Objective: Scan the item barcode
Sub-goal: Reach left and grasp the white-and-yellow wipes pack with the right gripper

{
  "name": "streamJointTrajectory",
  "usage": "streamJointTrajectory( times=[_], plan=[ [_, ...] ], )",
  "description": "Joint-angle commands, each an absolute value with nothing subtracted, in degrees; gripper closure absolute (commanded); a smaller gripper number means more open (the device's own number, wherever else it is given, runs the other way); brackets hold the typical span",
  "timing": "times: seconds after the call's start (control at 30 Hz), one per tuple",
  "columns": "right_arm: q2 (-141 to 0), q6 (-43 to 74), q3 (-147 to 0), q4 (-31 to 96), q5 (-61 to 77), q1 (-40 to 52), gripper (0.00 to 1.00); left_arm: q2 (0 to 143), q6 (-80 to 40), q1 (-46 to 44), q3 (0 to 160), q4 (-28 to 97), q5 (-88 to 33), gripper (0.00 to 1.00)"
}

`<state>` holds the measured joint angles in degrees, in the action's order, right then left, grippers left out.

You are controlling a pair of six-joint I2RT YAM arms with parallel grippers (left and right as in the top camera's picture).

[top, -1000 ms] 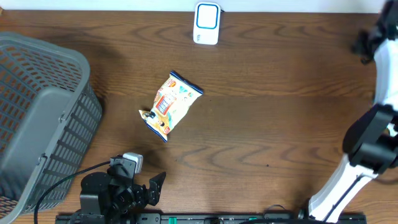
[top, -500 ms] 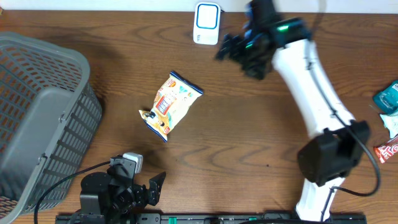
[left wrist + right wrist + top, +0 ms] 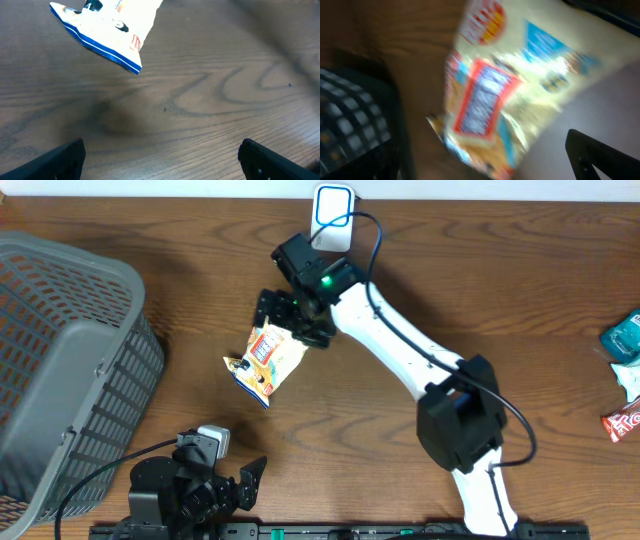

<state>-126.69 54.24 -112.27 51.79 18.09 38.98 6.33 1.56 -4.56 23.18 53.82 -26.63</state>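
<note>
Snack bag (image 3: 266,362) lies partly beneath the spread right hand (image 3: 290,320), seemingly untouched.

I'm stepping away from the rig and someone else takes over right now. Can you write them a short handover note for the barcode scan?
Left gripper: open, empty, low near the front edge of the table.
Right gripper: open, over the top end of the snack bag; no grip yet.
Things: the snack bag lies flat mid-table; the scanner is at the far edge; the basket is at the left.
Done: the right arm has reached the bag.
Left to do: close on the bag, lift it, show its barcode to the scanner.
</note>
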Motion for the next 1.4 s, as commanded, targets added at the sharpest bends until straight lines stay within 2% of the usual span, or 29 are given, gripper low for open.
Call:
streamJointTrajectory(
  times=[0.0,0.1,0.23,0.27,0.33,0.37,0.4,0.43,0.47,0.53,0.77,1.1,1.2,1.37],
  plan=[
    [-130.13,57.39,-112.22,47.35,20.25,39.88,0.01,6.15,2.13,-4.47,23.68,53.98,-26.33,0.02],
    [-133.08,57.43,-112.22,46.44,22.63,40.86,0.01,6.15,2.13,-4.47,23.68,53.98,-26.33,0.02],
    [-136.86,57.39,-112.22,45.6,18.7,42.37,0.01,6.15,2.13,-4.47,23.68,53.98,-26.33,0.02],
    [-137.6,57.34,-112.22,45.69,17.56,42.52,0.03,6.15,2.13,-4.47,23.68,53.98,-26.33,0.02],
    [-139.13,55.96,-112.22,46.0,16.08,42.81,0.13,6.15,2.13,-4.47,23.68,53.98,-26.33,0.02],
    [-139.7,55.02,-112.22,46.17,15.7,42.81,0.21,6.15,2.13,-4.47,23.68,53.98,-26.33,0.02],
    [-140.05,53.93,-112.22,46.65,15.51,42.81,0.35,6.15,2.13,-4.47,23.68,53.98,-26.33,0.02],
    [-140.53,52.95,-112.22,47.48,15.46,42.74,0.59,6.15,2.13,-4.47,23.68,53.98,-26.33,0.02],
    [-140.59,52.58,-112.22,48.47,15.42,42.59,0.77,6.15,2.13,-4.47,23.68,53.98,-26.33,0.02],
    [-140.57,52.53,-112.22,50.54,15.35,42.04,0.98,6.15,2.13,-4.47,23.68,53.98,-26.33,0.02],
    [-136.27,37.19,-113.67,54.02,28.42,36.47,0.99,6.15,2.13,-4.47,23.68,53.98,-26.33,0.02],
    [-130.48,25.61,-113.67,75.85,74.39,24.4,0.99,6.15,2.13,-4.47,23.68,53.98,-26.33,0.02],
    [-130.48,24.91,-113.67,78.24,77.84,22.76,0.99,6.15,2.13,-4.47,23.68,53.98,-26.33,0.02],
    [-130.48,15.57,-113.65,84.03,89.19,21.28,0.99,6.15,2.13,-4.47,23.68,53.98,-26.33,0.02]
  ],
)
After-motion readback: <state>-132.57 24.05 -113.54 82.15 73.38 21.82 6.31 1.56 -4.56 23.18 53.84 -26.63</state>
